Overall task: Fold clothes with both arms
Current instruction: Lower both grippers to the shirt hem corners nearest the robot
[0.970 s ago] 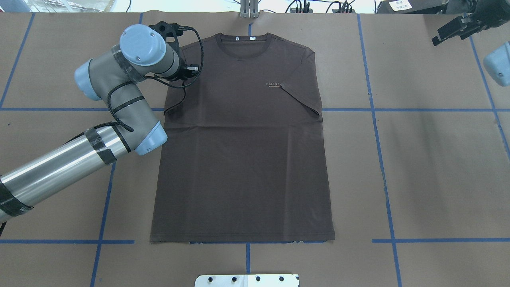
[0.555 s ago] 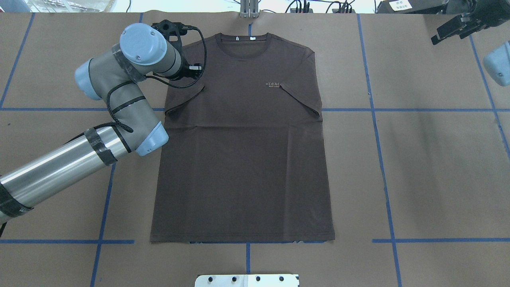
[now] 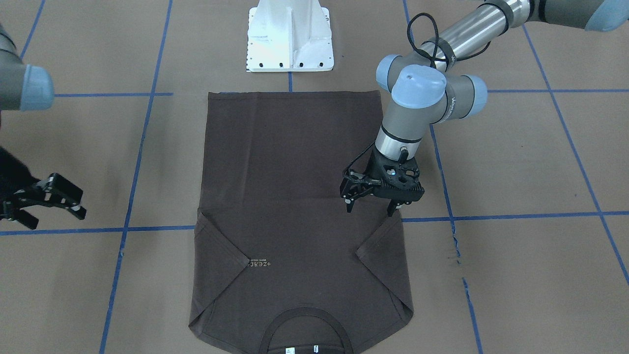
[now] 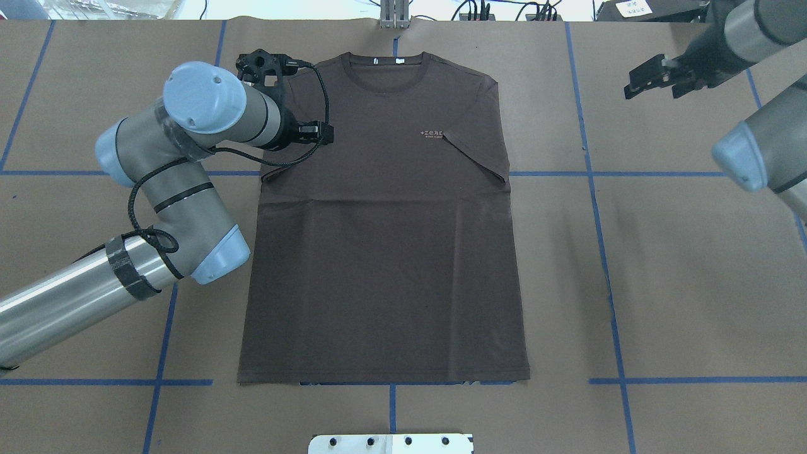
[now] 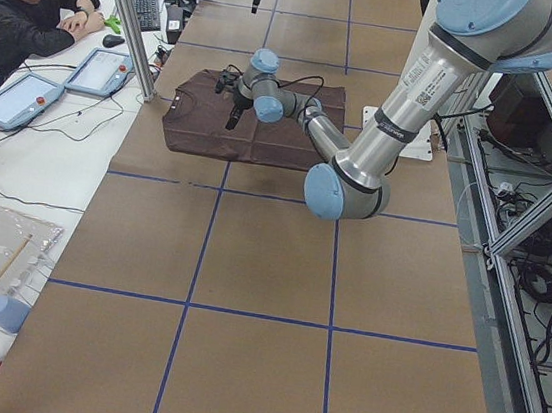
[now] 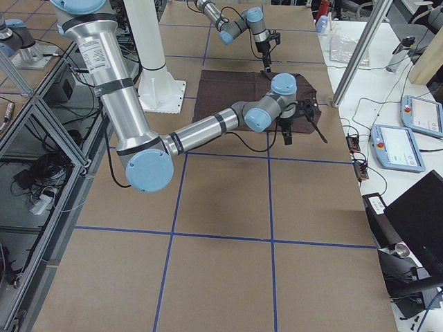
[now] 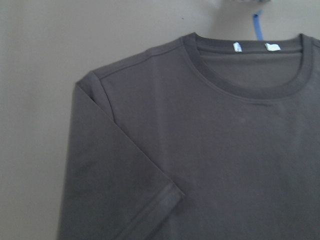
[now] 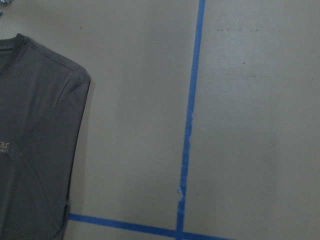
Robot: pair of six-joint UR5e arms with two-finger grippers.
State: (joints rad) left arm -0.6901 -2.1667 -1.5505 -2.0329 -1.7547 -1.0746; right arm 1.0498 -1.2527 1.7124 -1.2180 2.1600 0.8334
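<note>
The dark brown T-shirt [image 4: 384, 252] lies flat and face up on the paper-covered counter [image 4: 662, 252]. Its long axis runs straight out from the robot. The hem sits nearest the white pedestal [image 3: 290, 39] and the ribbed collar [image 7: 250, 85] points away from it. Both short sleeves are folded in over the chest.

The left pincer [image 3: 371, 209] hangs over the shirt's side edge, above the folded sleeve on that side. Its two black fingers point down, stand apart and carry nothing. From there the collar and its white neck tags [image 7: 237, 47] lie farther out from the robot and toward the shirt's middle. The hem lies back toward the robot. The small pale logo [image 4: 432, 133] is across the chest on the far side. Neither fingertip touches the cloth, and the wrist camera sees the shoulder from some height.

The right pincer [image 3: 46, 206] is over bare counter, well apart from the shirt, jaws spread and empty. The shirt's other shoulder lies off toward the robot's left of it, with a blue tape line [image 8: 190, 125] between them.
</note>
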